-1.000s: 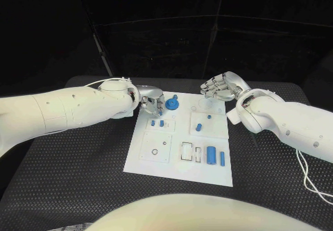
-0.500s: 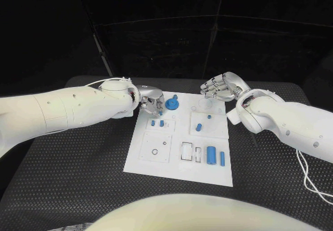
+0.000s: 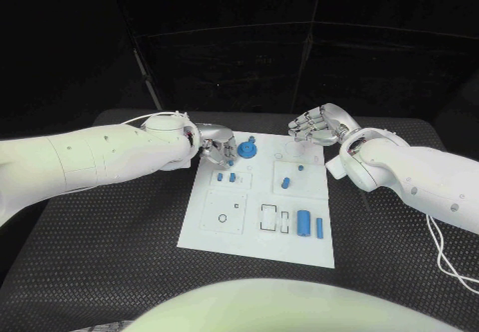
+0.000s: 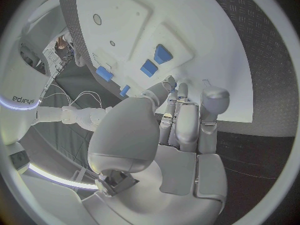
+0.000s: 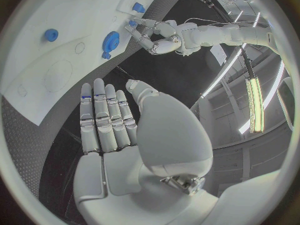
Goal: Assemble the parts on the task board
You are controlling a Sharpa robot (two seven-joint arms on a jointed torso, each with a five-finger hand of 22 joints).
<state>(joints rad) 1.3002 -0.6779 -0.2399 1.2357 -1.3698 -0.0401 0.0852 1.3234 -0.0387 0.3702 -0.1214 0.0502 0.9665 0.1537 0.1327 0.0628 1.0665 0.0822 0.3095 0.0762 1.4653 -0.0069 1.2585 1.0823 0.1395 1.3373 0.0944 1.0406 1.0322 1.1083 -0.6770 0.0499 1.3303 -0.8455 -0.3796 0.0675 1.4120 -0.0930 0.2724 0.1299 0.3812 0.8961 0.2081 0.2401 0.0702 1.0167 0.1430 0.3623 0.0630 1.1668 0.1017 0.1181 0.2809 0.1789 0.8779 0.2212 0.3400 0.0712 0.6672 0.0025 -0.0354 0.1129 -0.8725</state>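
A dark room lay behind a black table (image 3: 110,263) with a ribbed mat, and on its middle we saw the white task board (image 3: 261,243), reaching from between the two hands toward the robot. The left arm (image 3: 80,162) came in low to the board's far left corner, and the right arm (image 3: 419,176) came in beside its far right corner. The left hand (image 3: 214,149) was at the board's edge with its fingers bent down toward the surface; we could not tell whether they pinched anything. In the left wrist view the same left hand (image 4: 181,120) had its fingertips close to two small blue parts (image 4: 156,60). The right hand (image 3: 320,124) hovered above the board's far right corner, fingers side by side and lightly curled, holding nothing, and the right wrist view showed the palm (image 5: 112,130) free of any part. Just beside the left hand's fingertips sat a round blue gear-like part (image 3: 248,149). Nearer the robot than the right hand lay a blue peg (image 3: 286,183), and farther still from both hands stood two upright blue bars (image 3: 309,223) near the board's closest edge.
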